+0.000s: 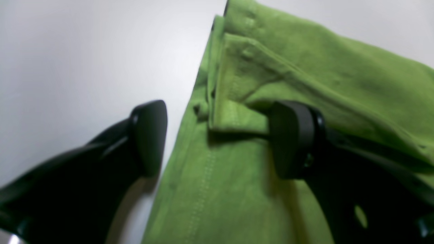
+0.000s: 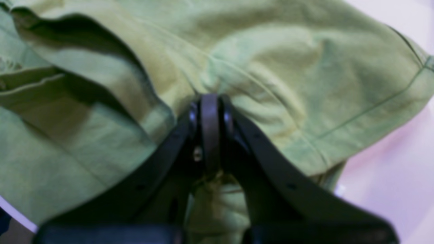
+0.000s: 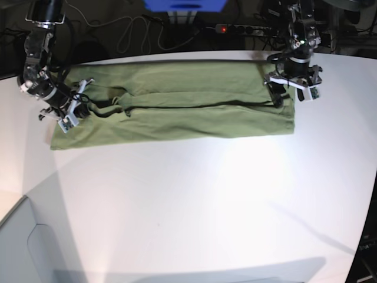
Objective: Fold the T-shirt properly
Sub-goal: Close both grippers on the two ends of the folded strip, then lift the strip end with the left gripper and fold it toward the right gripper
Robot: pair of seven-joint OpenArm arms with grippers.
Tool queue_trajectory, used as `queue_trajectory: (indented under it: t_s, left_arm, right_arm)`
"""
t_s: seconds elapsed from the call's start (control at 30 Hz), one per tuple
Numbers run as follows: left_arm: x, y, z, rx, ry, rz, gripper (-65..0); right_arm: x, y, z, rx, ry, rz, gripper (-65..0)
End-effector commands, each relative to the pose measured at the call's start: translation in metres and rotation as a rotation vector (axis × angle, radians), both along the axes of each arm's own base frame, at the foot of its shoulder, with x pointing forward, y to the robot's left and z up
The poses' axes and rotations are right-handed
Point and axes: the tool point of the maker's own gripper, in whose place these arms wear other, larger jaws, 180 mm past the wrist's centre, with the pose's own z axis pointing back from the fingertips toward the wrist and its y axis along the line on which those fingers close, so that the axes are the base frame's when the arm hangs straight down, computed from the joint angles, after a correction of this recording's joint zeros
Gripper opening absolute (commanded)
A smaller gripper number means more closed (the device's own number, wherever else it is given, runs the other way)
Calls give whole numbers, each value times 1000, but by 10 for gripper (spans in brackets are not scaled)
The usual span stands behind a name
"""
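Note:
The green T-shirt lies as a long folded strip across the far half of the white table. On the left of the base view, my right gripper is at the shirt's end. In the right wrist view this gripper is shut on a bunched fold of the T-shirt. My left gripper stands at the strip's other end. In the left wrist view the left gripper is open. One finger is over bare table, the other rests against the T-shirt beside a hemmed fold edge.
Behind the table's far edge lie a power strip with a red light, loose cables and a blue object. The table's near-left edge drops to a grey floor. White tabletop borders the shirt's edge.

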Motion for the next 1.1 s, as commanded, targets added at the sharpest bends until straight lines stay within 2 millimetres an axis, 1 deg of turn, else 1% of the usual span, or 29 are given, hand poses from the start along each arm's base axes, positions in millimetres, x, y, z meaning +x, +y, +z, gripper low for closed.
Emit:
queue_trajectory:
  t_s: [0.0, 0.07, 0.1, 0.13, 0.2, 0.27, 0.33, 0.37, 0.47, 0.5, 0.53, 0.57, 0.67, 0.8, 0.87, 0.97, 1.07]
  left_arm:
    - [3, 1, 6, 6, -18, -3, -191]
    - [3, 1, 5, 5, -18, -4, -192]
    - [3, 1, 5, 5, -18, -4, -202]
    - [2, 1, 5, 5, -16, -4, -228]
    - [2, 0, 5, 4, -16, -5, -319]
    - [3, -1, 5, 3, -16, -7, -435]
    - [5, -1, 6, 2, -22, -8, -533]
    - [6, -1, 6, 2, -23, -8, -558]
    - [7, -1, 7, 3, -26, -8, -571]
    - [7, -2, 9, 4, -31, -10, -587]
    - [7, -1, 10, 6, -34, -9, -609]
    - [9, -1, 15, 10, -47, -12, -649]
    - [14, -5, 28, 11, -83, -15, -650]
    - [24, -21, 52, 1, -152, -30, -650]
    - [25, -30, 64, -8, -181, -41, -650]
    - [31, -64, 80, -48, -226, -109, -650]
    - [32, -105, 85, -93, -238, -205, -650]
  right_arm:
    - [-5, -9, -5, -53, 39, 10, -649]
    - [1, -10, -2, -53, 26, 8, -649]
    - [1, -10, -2, -53, 26, 6, -649]
    - [2, -10, -2, -52, 27, 4, -649]
    - [1, -11, -2, -54, 28, 5, -649]
    - [1, -11, -2, -54, 28, 5, -649]
    - [1, -11, -2, -54, 28, 5, -649]
    - [1, -11, -2, -54, 28, 5, -649]
    - [1, -11, -2, -54, 28, 5, -649]
    - [1, -11, -2, -54, 28, 5, -649]
    - [1, -11, -2, -54, 28, 5, -649]
    - [1, -11, -2, -54, 28, 5, -649]
    - [1, -11, -2, -54, 28, 5, -649]
    - [1, -11, -2, -55, 29, 4, -649]
    - [1, -11, -2, -55, 29, 4, -649]
    - [1, -11, -2, -55, 29, 4, -649]
    - [1, -10, -3, -54, 30, 7, -649]
